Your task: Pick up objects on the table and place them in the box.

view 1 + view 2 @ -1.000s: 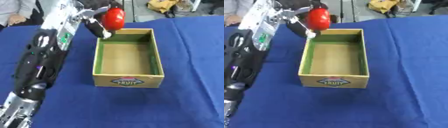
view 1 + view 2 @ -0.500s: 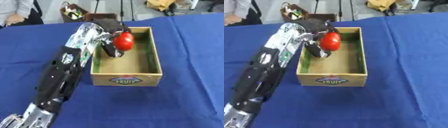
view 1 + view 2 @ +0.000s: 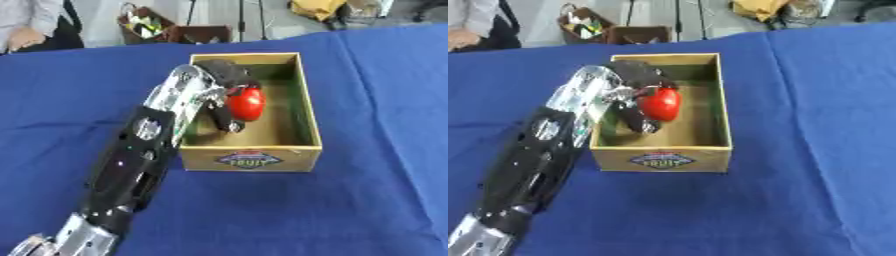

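left robot hand (image 3: pixel 226 85) is curled round a red object (image 3: pixel 246 103), holding it inside the box (image 3: pixel 299 146), low over the floor of it. placing step, nearly done. next likely: open fingers to drop it, then lift clear of the near wall. right robot hand not visible.

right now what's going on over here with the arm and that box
The robot's left hand has reached into the open cardboard box on the blue table and is holding a red round object, fingers curled round it. The object sits low inside the box, but whether it touches the bottom cannot be told, and the hand has not let go. The right hand is out of view.
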{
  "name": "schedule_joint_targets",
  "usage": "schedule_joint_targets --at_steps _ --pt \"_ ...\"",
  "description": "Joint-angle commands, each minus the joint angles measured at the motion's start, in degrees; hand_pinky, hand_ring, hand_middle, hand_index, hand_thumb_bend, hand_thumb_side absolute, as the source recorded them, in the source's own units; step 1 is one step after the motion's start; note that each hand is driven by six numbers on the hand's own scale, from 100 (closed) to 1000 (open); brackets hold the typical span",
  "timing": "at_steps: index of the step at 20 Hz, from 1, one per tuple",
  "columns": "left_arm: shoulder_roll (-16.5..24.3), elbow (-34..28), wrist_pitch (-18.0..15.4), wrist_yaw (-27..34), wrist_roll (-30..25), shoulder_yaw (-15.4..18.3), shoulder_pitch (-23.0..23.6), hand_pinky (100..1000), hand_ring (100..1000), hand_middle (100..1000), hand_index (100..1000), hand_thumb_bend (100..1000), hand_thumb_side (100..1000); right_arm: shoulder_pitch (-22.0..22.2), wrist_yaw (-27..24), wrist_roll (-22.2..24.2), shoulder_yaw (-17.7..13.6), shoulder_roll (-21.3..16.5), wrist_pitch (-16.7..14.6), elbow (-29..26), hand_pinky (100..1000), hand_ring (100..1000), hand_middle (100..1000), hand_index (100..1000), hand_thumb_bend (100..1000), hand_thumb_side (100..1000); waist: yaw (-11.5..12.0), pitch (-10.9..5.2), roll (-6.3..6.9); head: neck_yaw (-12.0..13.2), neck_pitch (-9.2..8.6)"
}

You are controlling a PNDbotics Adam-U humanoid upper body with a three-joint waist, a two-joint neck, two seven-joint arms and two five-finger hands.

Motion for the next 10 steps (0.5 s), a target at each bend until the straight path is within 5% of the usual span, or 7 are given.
schedule_joint_targets --at_steps 1,3,6,10 --pt "0.08 -0.96 -1.63 -1.24 -1.28 -0.32 -1.08 470 736 814 985 100 527 -0.66 -0.29 -0.06 -0.03 -0.75 0.09 -0.93 749 762 626 763 100 1000 -0.14 -1.10 -0.22 -0.04 -0.22" --pt "0.13 -1.16 -2.40 -2.32 -2.47 -0.33 -1.10 634 837 890 1000 226 596 -0.67 -0.32 -0.07 -0.03 -0.76 0.07 -0.93 749 762 625 763 100 1000 -0.18 -1.12 -0.24 -0.03 -0.27" --pt "0.35 -2.11 -2.73 -4.39 -4.04 -0.07 -1.25 742 910 956 1000 431 693 -0.68 -0.37 -0.11 -0.03 -0.76 0.04 -0.93 749 762 625 763 100 1000 -0.18 -1.13 -0.28 0.01 -0.25" --pt "0.31 -3.88 -2.25 -7.01 -3.88 0.31 -1.30 718 892 948 1000 417 692 -0.64 -0.43 -0.14 -0.03 -0.74 0.02 -0.93 749 762 624 763 100 1000 -0.12 -1.15 -0.36 0.08 -0.17"
